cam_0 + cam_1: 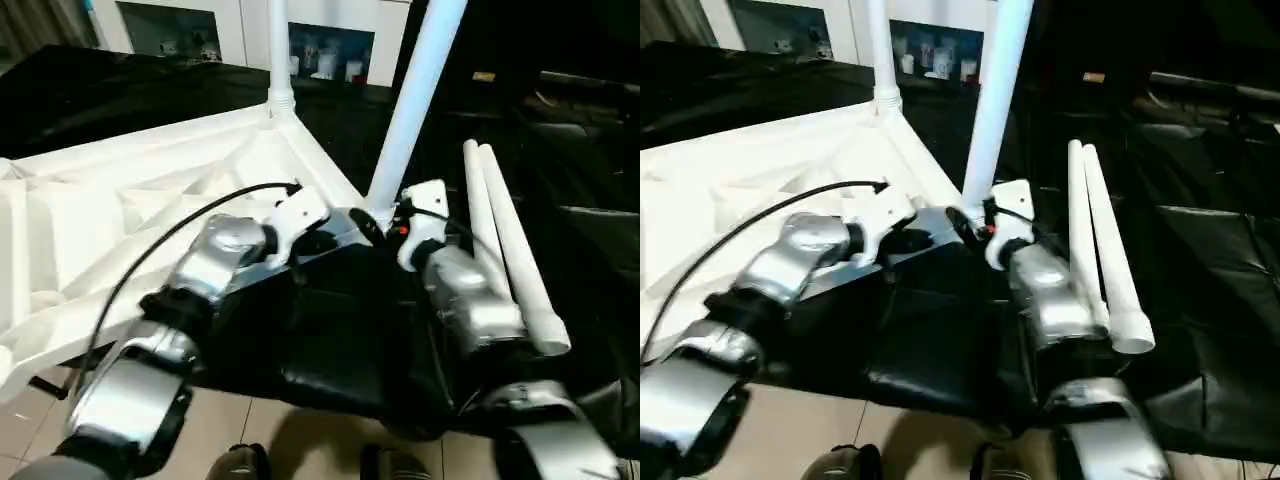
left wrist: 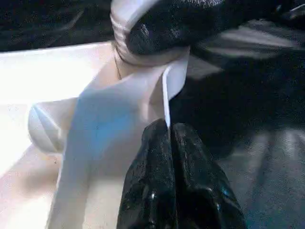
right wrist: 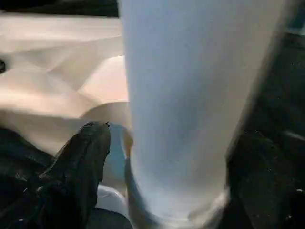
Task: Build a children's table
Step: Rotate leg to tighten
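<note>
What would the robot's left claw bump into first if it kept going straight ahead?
Probably the tabletop: the shut left claw already sits at its thin rim, pointing at the corner socket.

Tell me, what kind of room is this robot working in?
Probably an indoor lab or workshop. The work surface is draped in black sheeting, glass-fronted cabinets holding small items line the back wall, and the floor is pale tile.
</note>
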Tool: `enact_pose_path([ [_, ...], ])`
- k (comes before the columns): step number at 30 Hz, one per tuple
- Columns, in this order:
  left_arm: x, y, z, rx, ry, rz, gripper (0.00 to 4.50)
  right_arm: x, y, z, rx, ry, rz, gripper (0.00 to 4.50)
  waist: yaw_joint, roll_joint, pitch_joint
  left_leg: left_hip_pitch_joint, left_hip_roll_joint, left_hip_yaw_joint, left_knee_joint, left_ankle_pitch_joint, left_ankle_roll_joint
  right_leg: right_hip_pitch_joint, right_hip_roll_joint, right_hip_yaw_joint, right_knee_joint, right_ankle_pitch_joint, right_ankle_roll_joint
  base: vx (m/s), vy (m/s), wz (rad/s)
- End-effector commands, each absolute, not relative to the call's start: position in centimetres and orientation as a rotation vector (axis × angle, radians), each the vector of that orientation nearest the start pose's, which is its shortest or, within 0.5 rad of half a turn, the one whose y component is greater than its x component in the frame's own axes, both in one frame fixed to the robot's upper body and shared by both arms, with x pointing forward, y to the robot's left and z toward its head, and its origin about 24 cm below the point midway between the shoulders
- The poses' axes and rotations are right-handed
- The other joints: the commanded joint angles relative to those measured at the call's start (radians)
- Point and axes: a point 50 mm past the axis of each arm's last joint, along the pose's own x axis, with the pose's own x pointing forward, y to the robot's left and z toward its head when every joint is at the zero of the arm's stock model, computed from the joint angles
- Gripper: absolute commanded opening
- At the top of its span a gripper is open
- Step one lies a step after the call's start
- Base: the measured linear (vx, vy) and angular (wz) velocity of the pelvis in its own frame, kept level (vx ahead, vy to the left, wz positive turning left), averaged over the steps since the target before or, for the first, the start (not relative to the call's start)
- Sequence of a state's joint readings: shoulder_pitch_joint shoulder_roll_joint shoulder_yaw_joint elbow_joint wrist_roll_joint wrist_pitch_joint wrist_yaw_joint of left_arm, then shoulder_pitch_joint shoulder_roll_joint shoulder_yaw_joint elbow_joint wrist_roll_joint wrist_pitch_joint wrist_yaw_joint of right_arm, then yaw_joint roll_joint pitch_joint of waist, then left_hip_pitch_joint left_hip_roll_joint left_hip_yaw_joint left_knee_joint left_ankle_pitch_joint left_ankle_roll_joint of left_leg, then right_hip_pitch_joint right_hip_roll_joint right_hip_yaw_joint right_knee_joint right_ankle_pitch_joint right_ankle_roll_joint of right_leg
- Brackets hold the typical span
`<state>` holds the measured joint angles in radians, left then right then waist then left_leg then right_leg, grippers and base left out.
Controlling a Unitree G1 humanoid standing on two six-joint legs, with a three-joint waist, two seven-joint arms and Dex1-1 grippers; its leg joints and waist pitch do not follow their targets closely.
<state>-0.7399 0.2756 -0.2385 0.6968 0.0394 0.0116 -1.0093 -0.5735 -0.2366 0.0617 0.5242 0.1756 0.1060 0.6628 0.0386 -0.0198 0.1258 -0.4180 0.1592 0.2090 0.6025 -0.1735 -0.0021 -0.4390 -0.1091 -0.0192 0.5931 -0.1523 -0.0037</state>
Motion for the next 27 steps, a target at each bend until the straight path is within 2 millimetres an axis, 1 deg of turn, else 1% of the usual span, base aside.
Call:
enact_pose_path([
  [1, 34.0, 9.6, 9.3, 0.431, 0.147, -1.3, 0.0, 33.5, -13.3, 8.2, -0.116, 0.118, 0.889, 3.89, 0.0, 0.002, -0.089, 0.044, 0.062, -0.02, -0.073, -0.116, 0.124, 0.051, -0.031, 0.023, -0.042, -0.02, -0.289, 0.0, 0.0, 0.0],
  [2, 33.9, 9.6, 9.3, 0.431, 0.148, -1.307, 0.0, 33.5, -13.4, 8.2, -0.123, 0.12, 0.896, 3.89, 0.0, 0.005, -0.089, 0.044, 0.063, -0.019, -0.072, -0.109, 0.128, 0.053, -0.03, 0.022, -0.039, -0.006, -0.296, 0.0, 0.0, 0.0],
  [3, 33.6, 9.7, 9.3, 0.426, 0.157, -1.34, 0.0, 33.2, -13.8, 8.1, -0.152, 0.131, 0.937, 3.89, 0.001, 0.003, -0.09, 0.04, 0.064, -0.018, -0.072, -0.094, 0.129, 0.057, -0.029, 0.019, -0.032, 0.017, -0.306, 0.0, 0.0, 0.0],
  [5, 32.9, 9.9, 9.3, 0.417, 0.166, -1.4, 0.0, 32.8, -14.2, 8.0, -0.183, 0.151, 0.997, 3.89, 0.0, 0.004, -0.088, 0.041, 0.064, -0.017, -0.073, -0.101, 0.127, 0.055, -0.028, 0.019, -0.033, 0.013, -0.31, 0.0, 0.0, 0.0],
  [6, 32.7, 10.0, 9.4, 0.408, 0.173, -1.422, 0.0, 32.7, -14.3, 8.0, -0.195, 0.156, 1.019, 3.89, 0.001, 0.003, -0.087, 0.041, 0.066, -0.016, -0.073, -0.108, 0.124, 0.056, -0.03, 0.02, -0.033, 0.004, -0.315, 0.0, 0.0, 0.0],
  [7, 32.7, 10.0, 9.4, 0.406, 0.175, -1.427, 0.0, 32.7, -14.3, 8.0, -0.199, 0.158, 1.025, 3.89, 0.001, 0.005, -0.085, 0.042, 0.067, -0.014, -0.075, -0.124, 0.118, 0.055, -0.031, 0.02, -0.036, -0.018, -0.314, 0.0, 0.0, 0.0],
  [8, 32.3, 10.1, 9.5, 0.399, 0.183, -1.459, 0.0, 32.5, -14.3, 8.1, -0.216, 0.164, 1.054, 3.89, 0.001, 0.003, -0.082, 0.043, 0.067, -0.013, -0.077, -0.149, 0.11, 0.052, -0.029, 0.021, -0.039, -0.05, -0.311, 0.0, 0.0, 0.0],
  [9, 32.2, 10.2, 9.5, 0.4, 0.182, -1.468, 0.0, 32.5, -14.3, 8.1, -0.221, 0.165, 1.06, 3.89, 0.001, 0.003, -0.082, 0.042, 0.068, -0.014, -0.078, -0.158, 0.103, 0.054, -0.031, 0.021, -0.04, -0.068, -0.307, 0.0, 0.0, 0.0],
  [10, 32.1, 10.2, 9.6, 0.404, 0.182, -1.475, 0.0, 32.5, -14.3, 8.1, -0.222, 0.168, 1.072, 3.89, 0.0, 0.004, -0.08, 0.044, 0.068, -0.013, -0.081, -0.183, 0.091, 0.049, -0.031, 0.023, -0.045, -0.106, -0.3, 0.0, 0.0, 0.0],
  [13, 32.0, 10.3, 9.6, 0.405, 0.184, -1.481, 0.0, 32.5, -14.2, 8.1, -0.227, 0.177, 1.088, 3.89, -0.003, 0.003, -0.078, 0.046, 0.069, -0.013, -0.084, -0.221, 0.065, 0.046, -0.032, 0.025, -0.052, -0.173, -0.277, 0.0, 0.0, 0.0],
  [14, 31.9, 10.4, 9.6, 0.407, 0.185, -1.481, 0.0, 32.5, -14.1, 8.1, -0.229, 0.18, 1.095, 3.72, -0.004, 0.001, -0.077, 0.046, 0.069, -0.014, -0.085, -0.224, 0.06, 0.045, -0.032, 0.026, -0.053, -0.182, -0.27, 0.0, 0.0, 0.0],
  [15, 31.9, 10.4, 9.6, 0.407, 0.185, -1.481, 0.0, 32.5, -14.1, 8.1, -0.229, 0.18, 1.095, 3.62, -0.005, 0.001, -0.077, 0.046, 0.069, -0.014, -0.086, -0.226, 0.059, 0.044, -0.032, 0.026, -0.054, -0.187, -0.267, 0.0, 0.0, 0.0],
  [16, 31.9, 10.5, 9.5, 0.409, 0.189, -1.478, 0.0, 32.5, -14.1, 8.1, -0.231, 0.185, 1.103, 3.62, -0.005, 0.001, -0.077, 0.046, 0.069, -0.014, -0.086, -0.222, 0.058, 0.044, -0.033, 0.026, -0.054, -0.185, -0.263, 0.0, 0.0, 0.0],
  [17, 31.9, 10.5, 9.5, 0.409, 0.192, -1.477, 0.0, 32.5, -14.1, 8.0, -0.232, 0.186, 1.105, 3.44, -0.005, 0.001, -0.077, 0.045, 0.069, -0.014, -0.086, -0.219, 0.058, 0.044, -0.032, 0.026, -0.053, -0.181, -0.263, 0.0, 0.0, 0.0],
  [19, 31.8, 10.6, 9.5, 0.407, 0.195, -1.478, 0.0, 32.5, -14.1, 8.0, -0.231, 0.189, 1.11, 3.23, -0.006, 0.001, -0.078, 0.044, 0.068, -0.014, -0.085, -0.202, 0.063, 0.045, -0.032, 0.026, -0.051, -0.157, -0.266, 0.0, 0.0, 0.0],
  [21, 31.8, 10.6, 9.6, 0.405, 0.198, -1.478, 0.0, 32.5, -14.1, 7.9, -0.237, 0.195, 1.114, 3.19, -0.006, 0.001, -0.079, 0.044, 0.068, -0.013, -0.083, -0.186, 0.07, 0.047, -0.032, 0.026, -0.049, -0.134, -0.271, 0.0, 0.0, 0.0],
  [23, 31.7, 10.7, 9.5, 0.402, 0.202, -1.48, 0.0, 32.4, -14.1, 7.7, -0.242, 0.202, 1.121, 2.88, -0.006, 0.002, -0.079, 0.044, 0.068, -0.012, -0.082, -0.176, 0.076, 0.046, -0.031, 0.025, -0.047, -0.121, -0.276, 0.0, 0.0, 0.0],
  [27, 31.6, 10.7, 9.5, 0.396, 0.207, -1.484, 0.0, 32.3, -14.0, 7.5, -0.242, 0.208, 1.123, 2.74, -0.006, 0.002, -0.078, 0.045, 0.068, -0.011, -0.082, -0.179, 0.078, 0.046, -0.03, 0.026, -0.048, -0.125, -0.278, 0.0, 0.0, 0.0],
])
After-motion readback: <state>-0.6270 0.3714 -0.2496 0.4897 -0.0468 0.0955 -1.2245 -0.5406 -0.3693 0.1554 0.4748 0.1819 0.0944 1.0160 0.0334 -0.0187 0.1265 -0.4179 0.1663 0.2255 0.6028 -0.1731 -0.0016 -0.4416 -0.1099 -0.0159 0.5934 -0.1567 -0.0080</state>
